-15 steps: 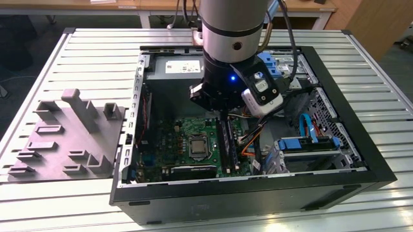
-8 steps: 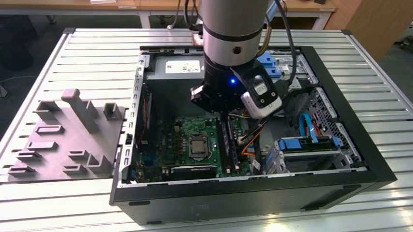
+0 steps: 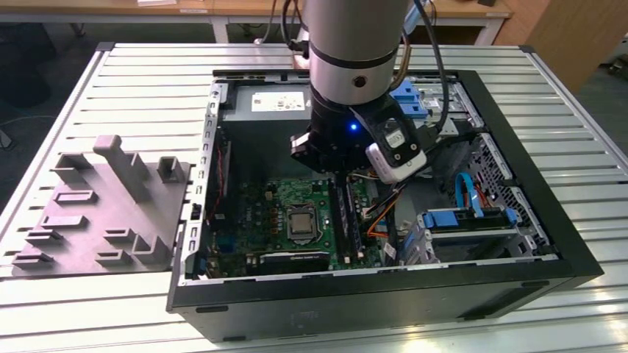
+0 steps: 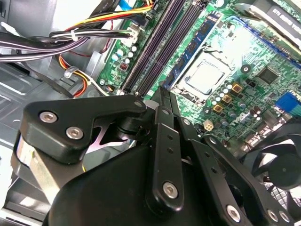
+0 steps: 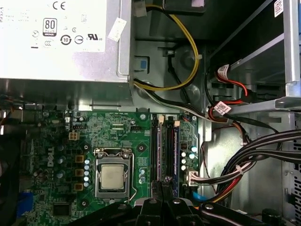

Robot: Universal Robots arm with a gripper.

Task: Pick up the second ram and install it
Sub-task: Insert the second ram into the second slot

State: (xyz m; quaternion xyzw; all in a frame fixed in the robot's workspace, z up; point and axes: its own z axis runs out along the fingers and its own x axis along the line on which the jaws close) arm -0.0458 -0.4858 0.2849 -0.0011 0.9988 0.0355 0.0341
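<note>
My gripper [image 3: 339, 175] hangs inside the open computer case [image 3: 393, 290], right over the memory slots of the green motherboard [image 3: 279, 195]. Its fingers are shut, and their tips [image 4: 162, 92] come together in a thin point above one end of the slots. The second ram [image 3: 342, 213] is a long dark stick standing on edge in the slots, parallel to another stick beside it. In the first wrist view the ram [image 5: 163, 146] runs straight away from the gripper [image 5: 163, 181]. I cannot tell whether the tips touch it.
The processor socket [image 5: 113, 176] lies beside the slots, and the grey power-supply box [image 5: 56, 42] sits past their far end. Cable bundles [image 5: 244, 160] crowd the other side, near the blue drive bays [image 3: 466, 220]. A grey fixture [image 3: 98, 206] stands on the table at the exterior view's left.
</note>
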